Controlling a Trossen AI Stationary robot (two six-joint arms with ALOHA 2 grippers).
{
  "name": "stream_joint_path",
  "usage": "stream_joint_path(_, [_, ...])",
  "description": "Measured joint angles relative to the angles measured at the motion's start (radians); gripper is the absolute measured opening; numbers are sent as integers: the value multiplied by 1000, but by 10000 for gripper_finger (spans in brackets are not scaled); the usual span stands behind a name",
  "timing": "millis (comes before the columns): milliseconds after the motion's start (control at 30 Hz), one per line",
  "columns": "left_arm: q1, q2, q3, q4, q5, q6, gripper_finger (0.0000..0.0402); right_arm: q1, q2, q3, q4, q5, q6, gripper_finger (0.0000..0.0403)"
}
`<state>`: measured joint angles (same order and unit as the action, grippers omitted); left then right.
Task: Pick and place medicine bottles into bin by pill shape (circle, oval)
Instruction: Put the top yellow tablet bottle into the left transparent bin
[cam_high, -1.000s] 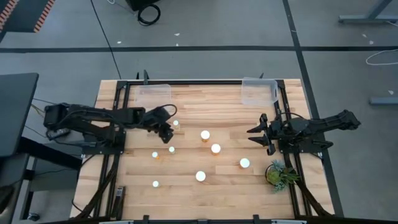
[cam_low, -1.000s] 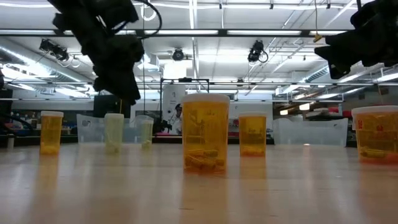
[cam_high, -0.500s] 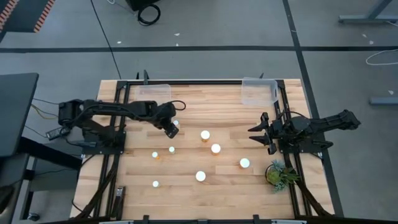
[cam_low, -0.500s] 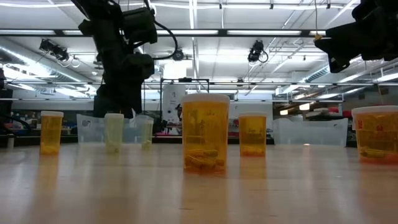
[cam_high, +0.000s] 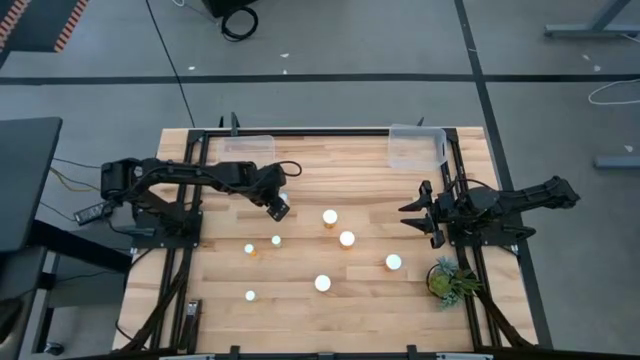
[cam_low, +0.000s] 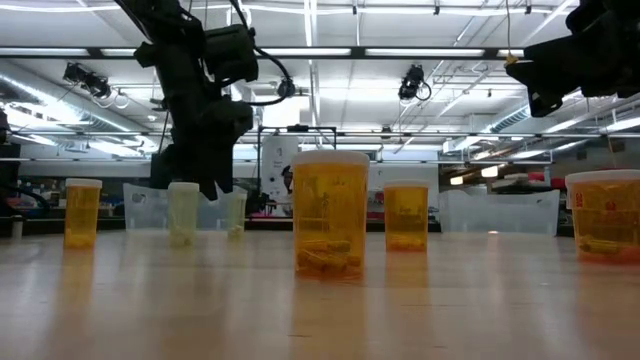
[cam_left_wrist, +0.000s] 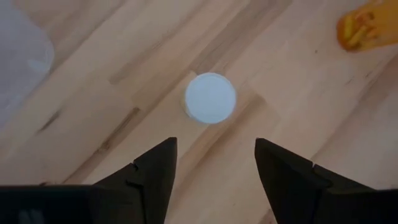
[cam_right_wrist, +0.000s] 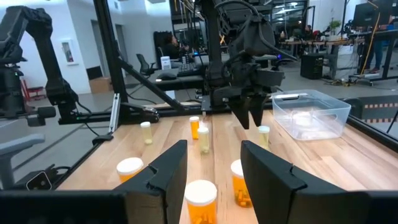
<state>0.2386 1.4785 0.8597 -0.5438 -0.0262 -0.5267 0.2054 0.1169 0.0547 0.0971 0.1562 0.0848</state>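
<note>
Several small amber bottles with white caps stand upright on the wooden table (cam_high: 300, 310), among them ones at the middle (cam_high: 330, 216), (cam_high: 347, 238) and the left (cam_high: 250, 249). My left gripper (cam_high: 279, 206) is open and points down over one narrow bottle, whose white cap (cam_left_wrist: 210, 98) shows just ahead of the fingertips. The gripper touches nothing and partly hides that bottle in the high view. In the low view the left gripper (cam_low: 187, 185) hangs just above bottle height. My right gripper (cam_high: 410, 215) is open and empty at the right, above the table.
Two clear bins stand at the far edge, one left (cam_high: 240, 150) and one right (cam_high: 415, 145). A small green plant (cam_high: 450, 280) stands at the near right by the right arm's base. Another amber bottle (cam_left_wrist: 364, 25) stands close to the left gripper.
My left gripper has gone a little toward the table's right edge and down, ending over the narrow bottle at the far left, whose cap it now partly covers in the high view. The bottles have stayed in place.
</note>
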Motion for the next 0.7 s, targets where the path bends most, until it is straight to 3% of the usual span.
stream_joint_path(433, [-7, 119, 0, 127, -23, 39, 227, 0, 0, 0, -5, 0, 0, 157])
stream_joint_path(700, [-7, 129, 6, 133, -24, 35, 217, 0, 0, 0, -10, 0, 0, 157])
